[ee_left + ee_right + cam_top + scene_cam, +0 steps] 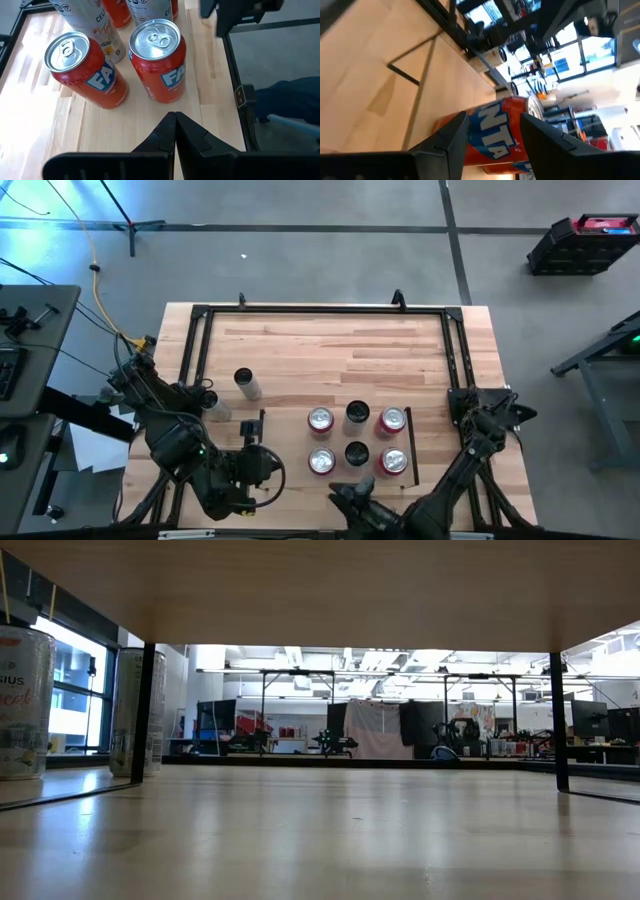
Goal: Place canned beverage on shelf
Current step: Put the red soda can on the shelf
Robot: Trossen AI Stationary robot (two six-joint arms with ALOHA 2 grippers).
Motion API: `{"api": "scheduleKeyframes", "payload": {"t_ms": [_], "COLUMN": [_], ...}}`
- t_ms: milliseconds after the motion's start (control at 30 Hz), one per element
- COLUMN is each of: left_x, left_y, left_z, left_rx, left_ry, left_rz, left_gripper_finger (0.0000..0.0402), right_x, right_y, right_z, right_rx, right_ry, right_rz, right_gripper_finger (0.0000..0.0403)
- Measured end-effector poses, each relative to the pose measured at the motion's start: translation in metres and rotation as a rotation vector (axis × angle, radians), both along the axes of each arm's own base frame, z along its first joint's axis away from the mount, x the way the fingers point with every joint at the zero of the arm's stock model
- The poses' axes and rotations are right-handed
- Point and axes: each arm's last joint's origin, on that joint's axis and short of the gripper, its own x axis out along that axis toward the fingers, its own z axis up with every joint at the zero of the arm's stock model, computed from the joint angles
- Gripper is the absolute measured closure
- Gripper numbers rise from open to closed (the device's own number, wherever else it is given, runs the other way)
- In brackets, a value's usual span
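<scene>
The shelf [338,440] is a pale wood panel with a thin dark rail [412,445] on its right side; the low view shows its underside [350,590]. Several cans stand upright on it: red ones [322,462] and two dark-topped ones [357,452]. My right gripper [342,494] is partly open by the shelf's near edge. Through its spread fingers [492,125] I see an upright red can [495,135]; the left wrist view shows a gap between that can [160,60] and the gripper [235,15]. My left gripper [175,120] is shut and empty at the shelf's left end [268,468].
A silver can [246,383] stands on the tabletop left of the shelf. In the low view two pale cans [20,700] [135,710] stand at the left. A black tube frame [320,310] runs along the tabletop's edges. The far half of the tabletop [330,355] is bare wood.
</scene>
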Motion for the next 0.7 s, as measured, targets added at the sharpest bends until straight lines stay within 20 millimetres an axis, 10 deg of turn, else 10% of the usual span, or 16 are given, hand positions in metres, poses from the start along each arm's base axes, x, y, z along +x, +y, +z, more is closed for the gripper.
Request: {"api": "scheduleKeyframes", "payload": {"t_ms": [700], "left_x": [-0.001], "left_y": [-0.001], "left_z": [0.000], "left_rx": [-0.001], "left_ry": [0.001], "left_rz": [-0.005], "left_gripper_finger": [0.0401], "right_x": [0.016], "right_y": [-0.017], "right_z": [-0.002], "right_rx": [0.047], "right_ry": [0.024], "right_rz": [-0.046], "right_gripper_finger": [0.0238]}}
